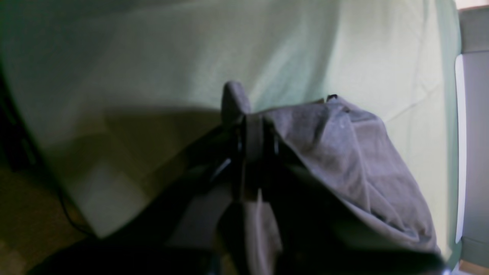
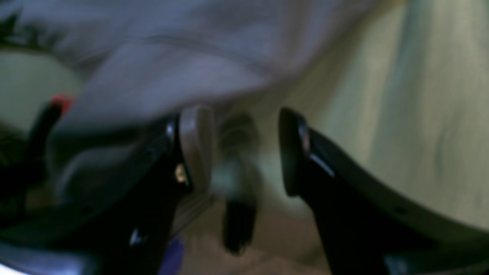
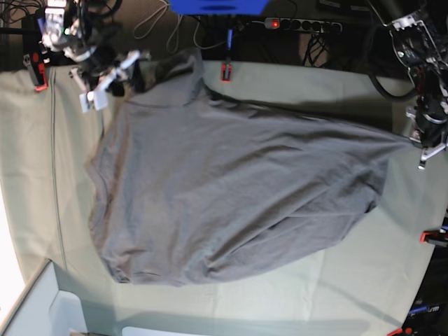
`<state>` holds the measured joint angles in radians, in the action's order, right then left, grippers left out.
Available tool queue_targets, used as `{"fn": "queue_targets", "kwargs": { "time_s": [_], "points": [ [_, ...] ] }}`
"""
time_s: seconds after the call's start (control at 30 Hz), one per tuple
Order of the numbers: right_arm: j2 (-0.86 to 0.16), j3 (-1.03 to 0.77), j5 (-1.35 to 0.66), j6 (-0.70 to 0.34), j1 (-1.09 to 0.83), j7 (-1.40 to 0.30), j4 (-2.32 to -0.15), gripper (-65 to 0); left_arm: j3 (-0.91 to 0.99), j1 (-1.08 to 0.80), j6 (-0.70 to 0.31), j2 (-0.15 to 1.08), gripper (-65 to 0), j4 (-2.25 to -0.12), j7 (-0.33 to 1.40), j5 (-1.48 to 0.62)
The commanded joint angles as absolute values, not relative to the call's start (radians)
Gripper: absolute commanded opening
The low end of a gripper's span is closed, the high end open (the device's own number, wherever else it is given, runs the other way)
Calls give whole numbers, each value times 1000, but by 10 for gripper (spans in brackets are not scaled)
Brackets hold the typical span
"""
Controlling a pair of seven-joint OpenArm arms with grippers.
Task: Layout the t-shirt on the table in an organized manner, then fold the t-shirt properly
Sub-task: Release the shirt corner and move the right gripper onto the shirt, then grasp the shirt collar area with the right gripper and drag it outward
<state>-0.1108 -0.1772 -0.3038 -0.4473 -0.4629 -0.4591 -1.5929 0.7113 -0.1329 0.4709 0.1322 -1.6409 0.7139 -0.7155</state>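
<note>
Left wrist view, nearest the lens: the left gripper occupies the lower centre of the frame, its jaws pressed together on a pinch of the dark grey t-shirt. A tuft of fabric stands up above the jaws, and the rest of the cloth drapes away toward the lower right. Beyond it lies the table, covered in pale green creased cloth, filling the upper part of the frame.

Right wrist view (heavily blurred): the right gripper sits at lower centre with its two fingers standing well apart; nothing lies between them. The t-shirt hangs across the upper left of the frame, just beyond the left finger; contact with that finger cannot be determined. The table fills the right side.

Base view: the t-shirt lies spread over the middle of the table, wrinkled, with one corner drawn out to a point at the right edge of the frame, where the left gripper meets it. The right gripper is at upper left, beside the shirt's upper left corner. Red clamps sit along the table's far edge, and a power strip lies on the floor past it.
</note>
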Motion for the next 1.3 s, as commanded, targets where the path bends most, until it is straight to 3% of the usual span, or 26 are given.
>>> {"fn": "queue_targets", "kwargs": {
  "time_s": [0.0, 0.23, 0.57, 0.77, 0.93, 1.27],
  "points": [
    [-128, -179, -312, -460, -440, -444, -1580, -365, 716, -116, 470, 157, -650, -1664, 700, -717],
    [-137, -145, -314, -460, -334, -444, -1544, -366, 717, -113, 470, 176, -650, -1664, 700, -717],
    [-140, 102, -312, -460, -200, -444, -1603, -366, 717, -113, 470, 174, -650, -1655, 700, -717],
    [-228, 222, -312, -460, -179, -443, -1609, -365, 717, -117, 470, 176, -650, -1655, 700, -716],
    [-239, 87, -317, -460, -229, -441, -1624, -366, 717, -116, 470, 176, -650, -1655, 700, -713],
    [-143, -147, -317, -460, -364, -444, -1699, -366, 717, -111, 470, 176, -650, -1655, 700, -708]
  ]
}}
